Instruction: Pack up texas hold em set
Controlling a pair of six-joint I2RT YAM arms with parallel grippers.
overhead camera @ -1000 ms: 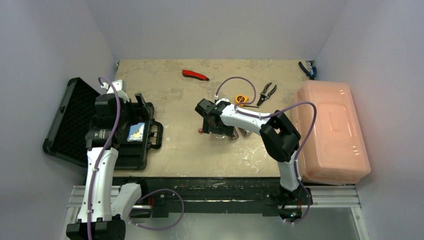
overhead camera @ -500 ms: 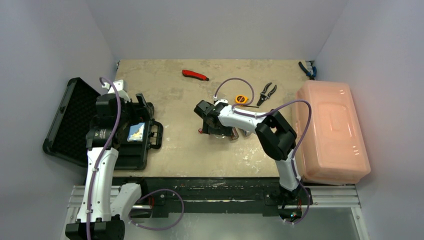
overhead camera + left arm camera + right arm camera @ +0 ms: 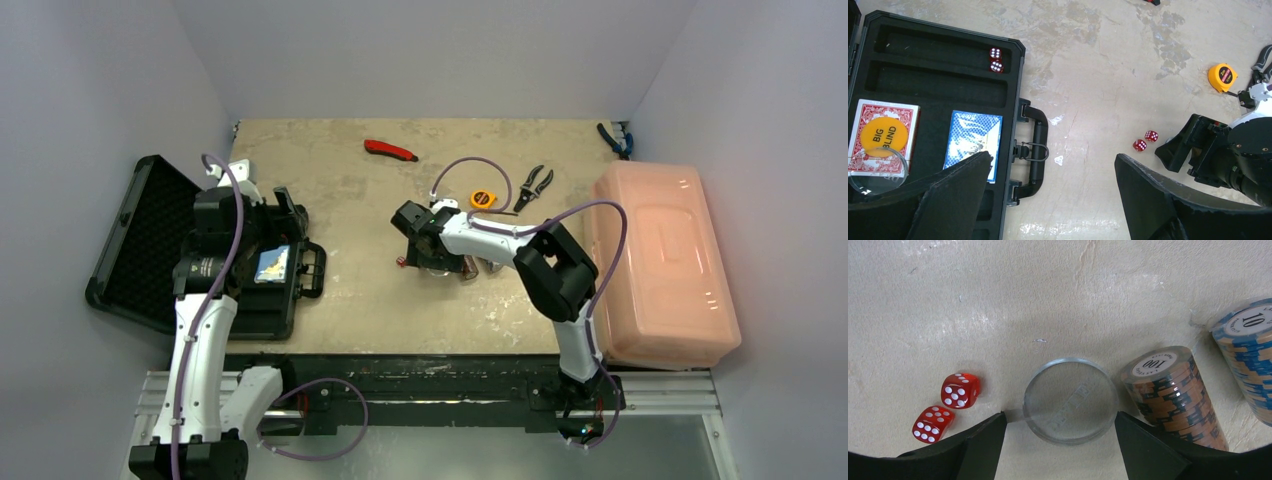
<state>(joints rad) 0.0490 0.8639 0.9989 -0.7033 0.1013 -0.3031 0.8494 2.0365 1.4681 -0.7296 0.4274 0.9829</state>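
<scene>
The black case (image 3: 140,235) lies open at the left, its foam base (image 3: 933,82) holding a red deck with a yellow BIG BLIND disc (image 3: 884,135), a blue deck (image 3: 975,137), two red dice (image 3: 995,60) and a clear disc (image 3: 870,175). My left gripper (image 3: 1053,157) is open and empty above the case handle (image 3: 1038,145). My right gripper (image 3: 1060,416) is open and low on the table, its jaws either side of a clear round disc (image 3: 1070,400). Two chip rolls (image 3: 1175,392) (image 3: 1248,352) stand right of the disc. Two red dice (image 3: 948,405) lie to its left.
A yellow tape measure (image 3: 483,199), black pliers (image 3: 535,185) and a red-handled tool (image 3: 390,150) lie at the back of the table. A pink plastic box (image 3: 660,265) fills the right side. Blue-handled pliers (image 3: 612,140) lie in the back right corner.
Both arms have shifted only slightly. Nothing was taken hold of or let go.
</scene>
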